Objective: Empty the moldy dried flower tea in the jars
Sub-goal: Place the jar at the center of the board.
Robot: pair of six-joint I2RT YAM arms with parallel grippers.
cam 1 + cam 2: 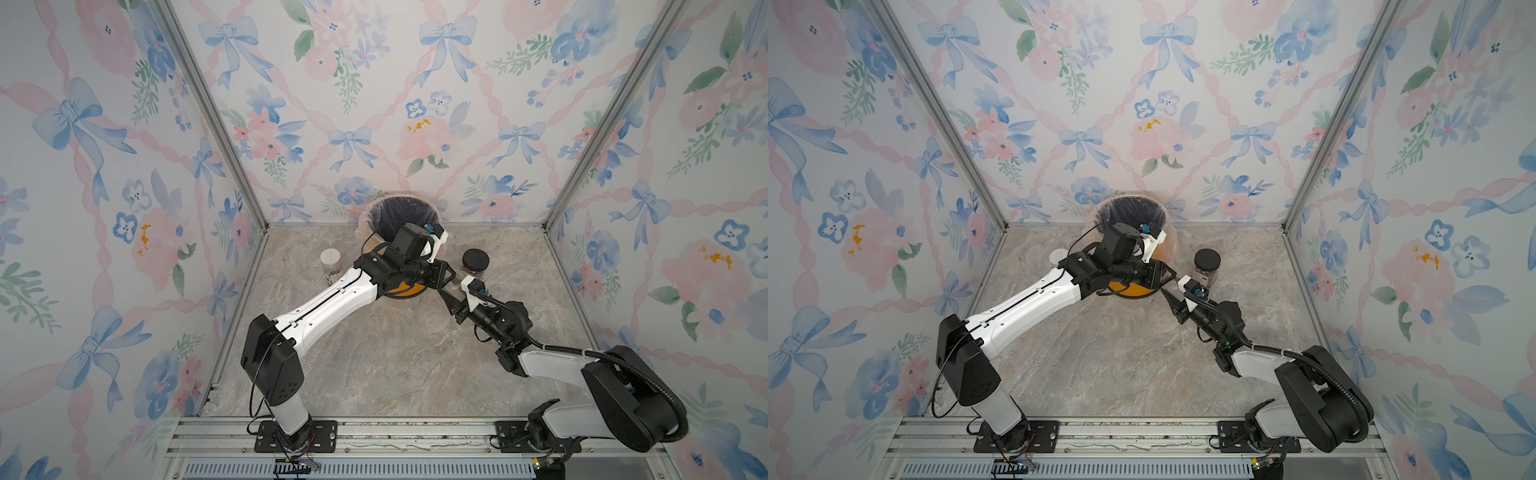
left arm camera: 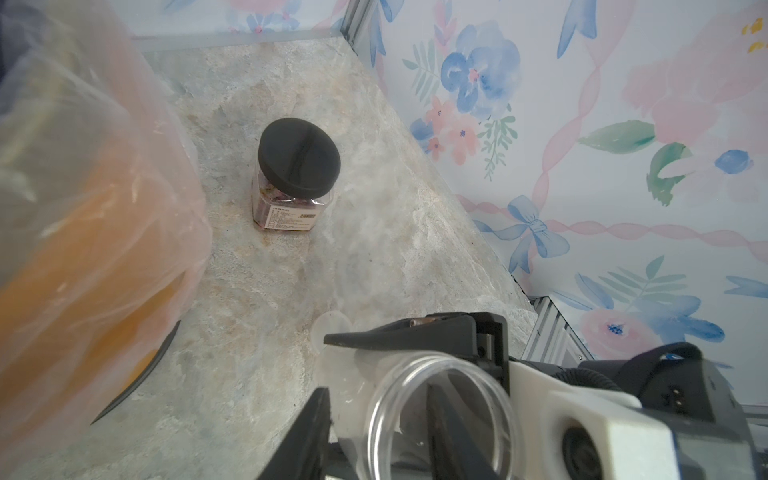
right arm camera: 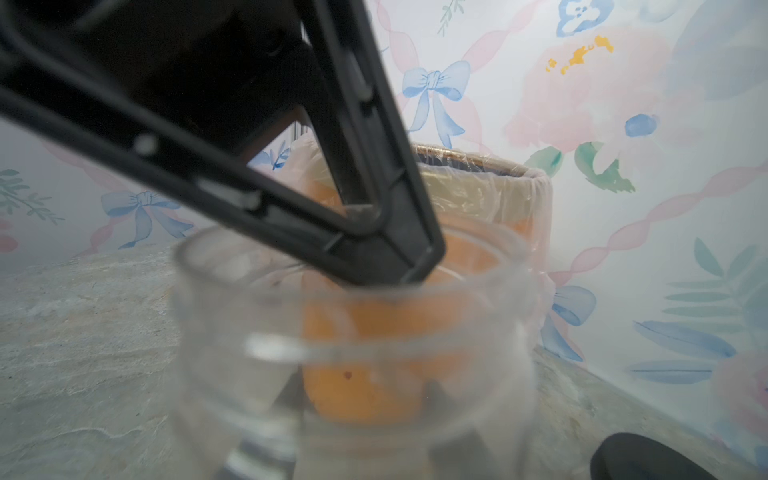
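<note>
Floral-papered walls (image 1: 374,104) with bows and ribbons close in a marbled stone tabletop (image 1: 395,353). Both arms reach from the front rail towards the back. The left arm (image 1: 332,299) crosses in front of the orange bin (image 1: 409,291). The right arm (image 1: 552,365) angles in to meet it just beside the bin's base. The bin stands upright at the back wall, with a clear plastic liner (image 2: 104,187) folded over its rim.

The right gripper (image 1: 451,293) is clamped on the open jar (image 3: 353,332), a clear one with its mouth uncovered, held between the two wrists close to the bin. The left gripper (image 2: 378,390) has its jaws partly apart. One finger dips into the jar's mouth and the other lies outside its wall, and no firm grip shows.

The black-lidded jar (image 2: 297,166) stands upright on the tabletop to the right of the bin, near the right gripper. Reddish-brown tea (image 2: 266,203) shows through its wall above the label. The white-lidded jar (image 1: 330,266) stands to the left of the bin, apart from both grippers, with brownish bits low inside.
</note>
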